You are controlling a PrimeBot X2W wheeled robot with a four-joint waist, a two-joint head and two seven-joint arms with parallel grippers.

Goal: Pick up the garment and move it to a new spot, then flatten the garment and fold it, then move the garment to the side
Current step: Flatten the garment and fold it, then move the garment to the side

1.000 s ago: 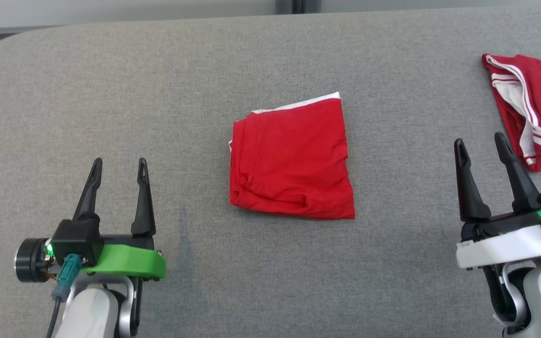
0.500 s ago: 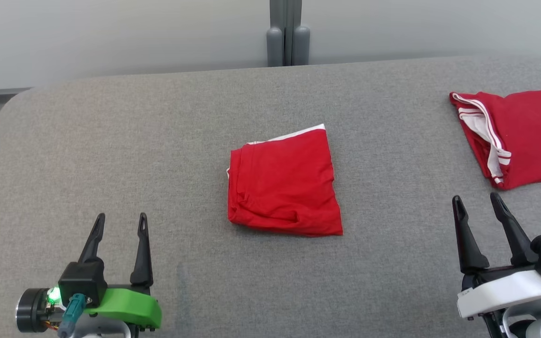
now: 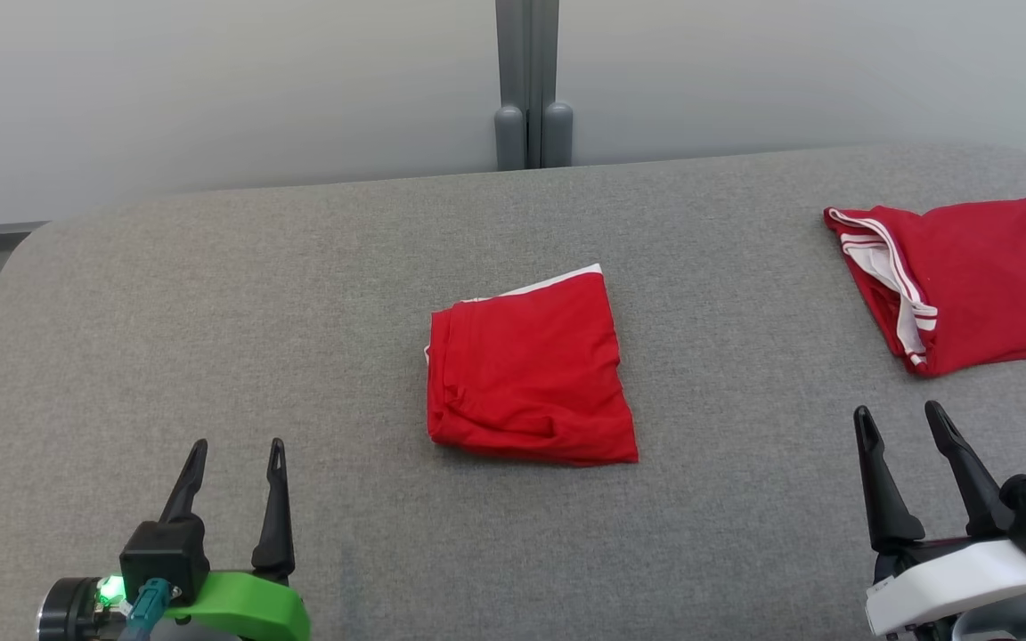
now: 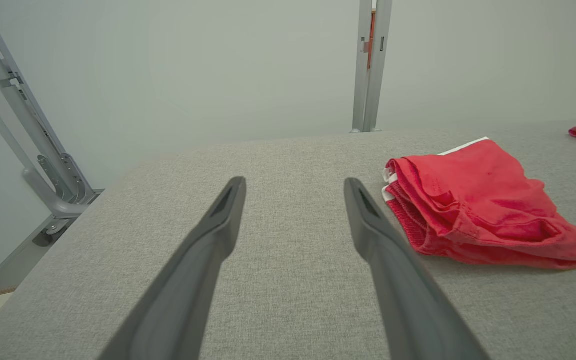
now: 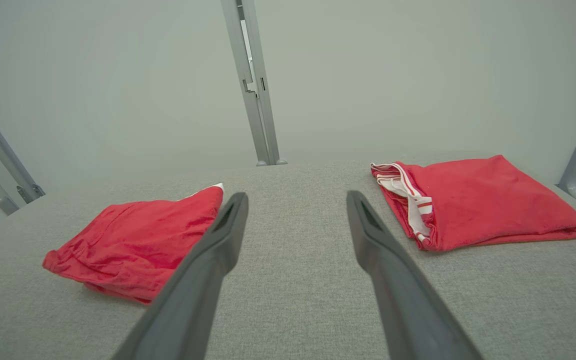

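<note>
The head had tipped upward over the last second, so the wall and a grey post (image 3: 527, 80) came into sight. The folded red garment (image 3: 526, 369) itself had not moved and lay in the middle of the table (image 3: 210, 312), well apart from both arms. The left end effector (image 3: 239, 445) and right end effector (image 3: 897, 409) hung with fingers parted, holding nothing. A second red garment with white stripes (image 3: 976, 280) lay far right. Folding looked done, and moving it aside seemed next. No label or writing could be read.
</note>
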